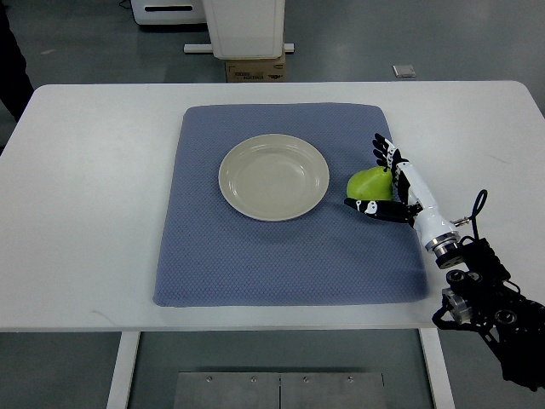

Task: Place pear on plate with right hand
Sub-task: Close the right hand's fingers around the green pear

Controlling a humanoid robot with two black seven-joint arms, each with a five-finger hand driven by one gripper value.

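Your right hand (387, 183) appears to cup the pear (368, 183), fingers loosely around it; lifting now risks it rolling short of the plate (273, 176).

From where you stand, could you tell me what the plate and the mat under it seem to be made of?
The plate looks like glazed ceramic or melamine: smooth cream surface with a soft sheen. The mat looks like woven or foam-backed fabric: matte blue-grey with a fine dotted texture.

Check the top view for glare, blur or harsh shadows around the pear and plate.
Top view: even, soft lighting, no harsh shadows; the plate shows only faint sheen; the pear and right hand are sharp, without motion blur.
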